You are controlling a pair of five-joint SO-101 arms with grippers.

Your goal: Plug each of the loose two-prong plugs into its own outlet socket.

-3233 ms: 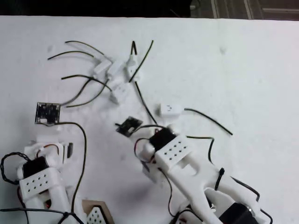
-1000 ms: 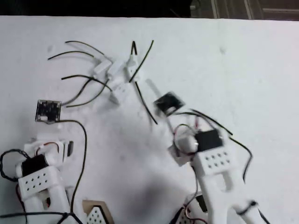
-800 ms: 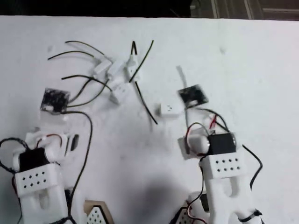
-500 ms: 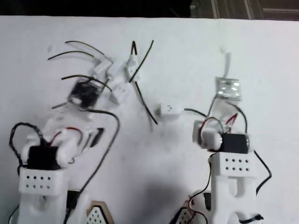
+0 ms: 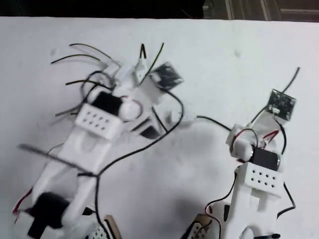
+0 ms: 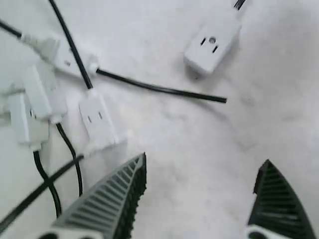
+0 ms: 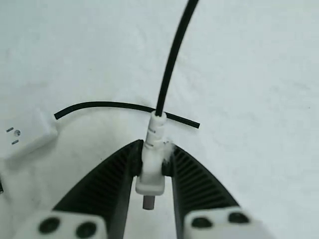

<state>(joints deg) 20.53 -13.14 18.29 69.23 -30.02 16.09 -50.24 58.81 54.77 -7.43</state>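
L claw spread wide over table, outlet socket, white connectors w/ cords

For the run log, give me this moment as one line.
left gripper: open, empty, above table | right gripper: shut on plug | lone socket: empty

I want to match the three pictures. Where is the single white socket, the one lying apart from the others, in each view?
High view: the lone socket lies mid-table, between the two arms.
Left wrist view: it lies beyond the open left gripper, apart from the socket cluster.
Right wrist view: it lies beside the right gripper, which holds a plug.
Shared landmark: the socket's black cord.
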